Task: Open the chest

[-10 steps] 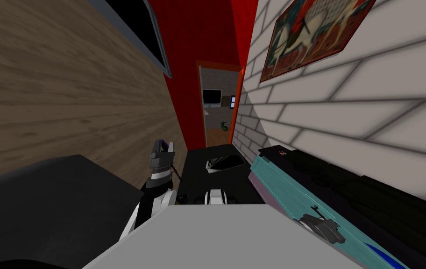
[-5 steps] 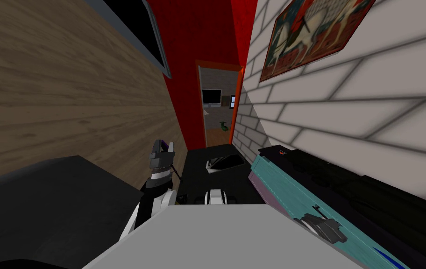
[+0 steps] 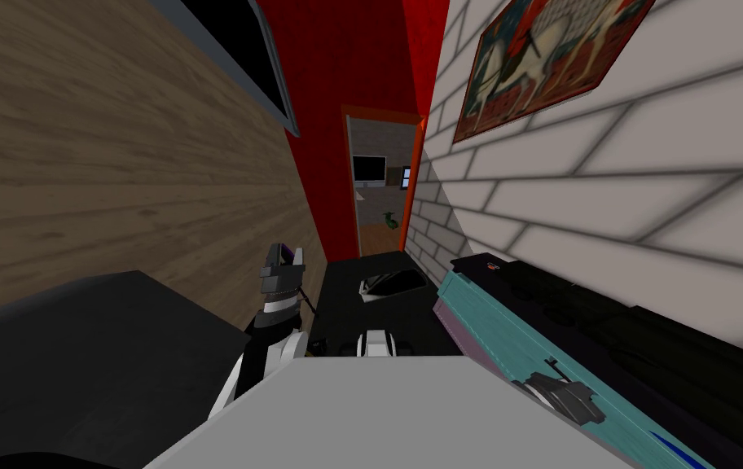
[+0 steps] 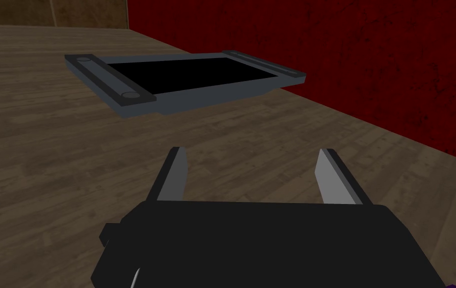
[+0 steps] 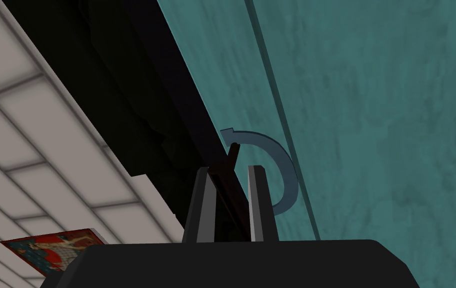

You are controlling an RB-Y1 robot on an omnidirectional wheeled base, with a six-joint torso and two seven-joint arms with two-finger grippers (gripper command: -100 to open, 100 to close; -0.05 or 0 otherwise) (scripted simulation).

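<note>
The chest [image 3: 484, 326] stands along the brick wall on my right, with a teal lid [image 5: 372, 100] and a black area [image 3: 630, 342] behind it toward the wall. A curved blue-grey handle [image 5: 281, 170] sits on the teal face. My right gripper [image 3: 564, 395] is at the lid's rim, and its fingers [image 5: 257, 200] stand close together on the thin dark edge [image 5: 224, 172] beside that handle. My left gripper [image 3: 283, 254] is held up in front of my chest, near the wooden wall, open [image 4: 252, 155] with nothing between its fingers.
A dark bulky piece of furniture [image 3: 76, 350] fills the lower left. A low black surface [image 3: 378, 293] lies straight ahead, and beyond it an orange-framed doorway [image 3: 382, 187] opens in the red wall. A picture [image 3: 549, 57] hangs on the brick wall above the chest.
My right gripper and the lid's edge have shifted very slightly toward me. The left arm has not moved.
</note>
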